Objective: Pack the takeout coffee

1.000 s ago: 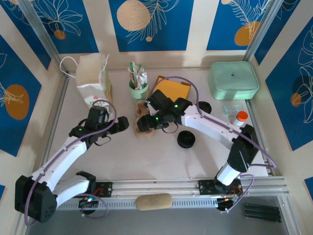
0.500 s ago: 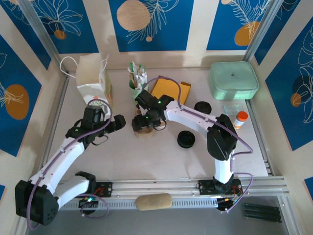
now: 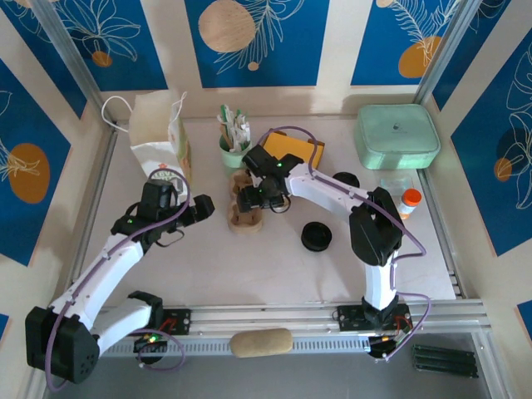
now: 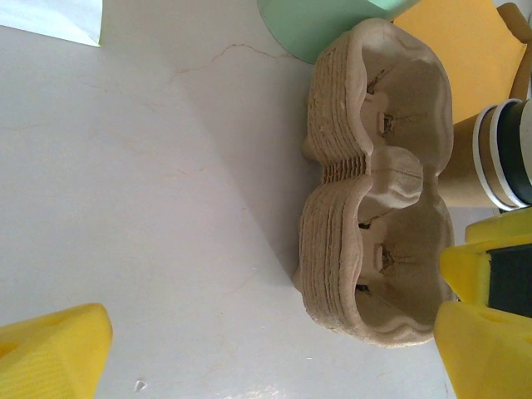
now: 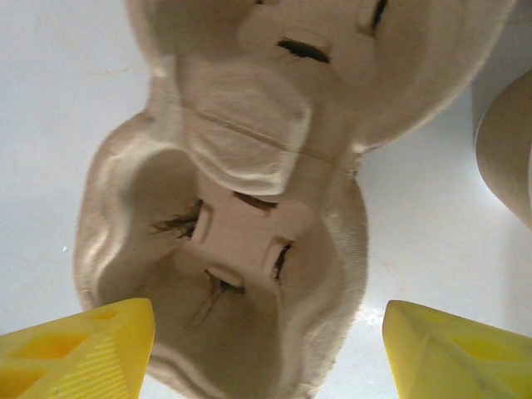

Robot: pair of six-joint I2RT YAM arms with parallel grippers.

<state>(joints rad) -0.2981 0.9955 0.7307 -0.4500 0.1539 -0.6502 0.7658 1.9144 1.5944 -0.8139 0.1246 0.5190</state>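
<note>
The right gripper (image 5: pixel 266 328) has lowered over the pulp carrier (image 4: pixel 374 183), partly open and empty. The left gripper (image 3: pixel 203 208) is also open and empty. The takeout coffee (image 4: pixel 474 166) stands beside the carrier at right, not yet packed.

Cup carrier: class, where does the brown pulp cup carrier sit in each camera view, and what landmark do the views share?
Top external: the cup carrier sits just left of centre.
Left wrist: right of centre, turned sideways.
Right wrist: centre, seen from straight above.
Shared landmark: the white table beneath it.
</note>
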